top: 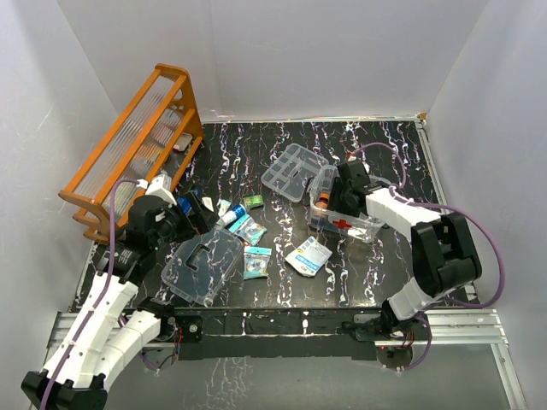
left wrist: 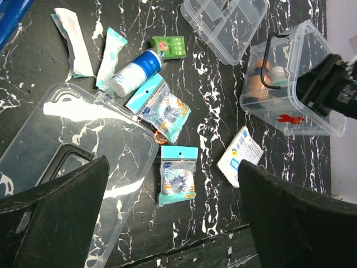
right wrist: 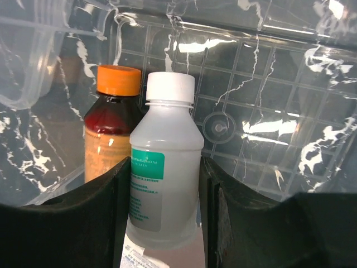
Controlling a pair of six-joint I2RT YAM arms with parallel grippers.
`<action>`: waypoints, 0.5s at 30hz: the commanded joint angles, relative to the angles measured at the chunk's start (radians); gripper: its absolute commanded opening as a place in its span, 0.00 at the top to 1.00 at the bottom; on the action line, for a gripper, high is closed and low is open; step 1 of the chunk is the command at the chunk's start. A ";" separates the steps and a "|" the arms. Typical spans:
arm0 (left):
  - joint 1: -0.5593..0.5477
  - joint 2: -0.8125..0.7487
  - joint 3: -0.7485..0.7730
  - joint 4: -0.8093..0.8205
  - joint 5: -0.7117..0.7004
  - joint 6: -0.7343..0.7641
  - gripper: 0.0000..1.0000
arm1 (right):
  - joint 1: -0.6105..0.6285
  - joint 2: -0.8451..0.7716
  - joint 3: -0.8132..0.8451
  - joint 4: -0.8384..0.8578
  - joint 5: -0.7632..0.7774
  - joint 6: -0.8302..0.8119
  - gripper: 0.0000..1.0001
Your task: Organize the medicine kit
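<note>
The black marbled table (top: pixel 376 282) carries everything, with an orange rack (top: pixel 128 145) tilted at its far left corner, which is no part of this job. The clear box (top: pixel 342 224) sits on my right side, open at the top so things can go in. Its lid (top: pixel 201 265) lies flat near my left base, out of the way. The divided tray (top: pixel 293 171) rests just behind the box, lifted out, I judge, so the tall things can stand beneath it.

My right claw (right wrist: pixel 165 164) reaches inside the box, its fingers pressed on both sides of a white-capped bottle (right wrist: pixel 167 134) and gripping it lying on its side beside an orange-capped bottle (right wrist: pixel 109 134). My left claw (left wrist: pixel 173 163) hangs spread wide over the loose pile, holding nothing.

A blue-and-white bottle (left wrist: pixel 136 72), two packets (left wrist: pixel 162 109), a white sachet (left wrist: pixel 240 153) and a small green carton (left wrist: pixel 170 46) lie between lid and box, not yet packed
</note>
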 commanded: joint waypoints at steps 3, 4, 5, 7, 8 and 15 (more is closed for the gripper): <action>-0.003 0.003 0.049 0.048 0.049 0.030 0.02 | -0.009 0.069 0.054 0.037 -0.071 0.004 0.66; -0.004 0.007 0.053 0.044 0.048 0.035 0.02 | -0.009 0.074 0.054 0.034 -0.071 0.004 0.65; -0.003 0.009 0.059 0.041 0.046 0.039 0.02 | -0.009 0.075 0.053 0.034 -0.076 0.003 0.64; -0.003 0.013 0.063 0.034 0.041 0.046 0.02 | -0.009 0.078 0.058 0.027 -0.095 -0.006 0.59; -0.003 0.013 0.063 0.031 0.038 0.047 0.02 | -0.009 0.078 0.063 0.019 -0.102 -0.009 0.54; -0.004 0.000 0.056 0.027 0.027 0.051 0.01 | -0.015 0.047 0.074 -0.002 -0.137 -0.028 0.46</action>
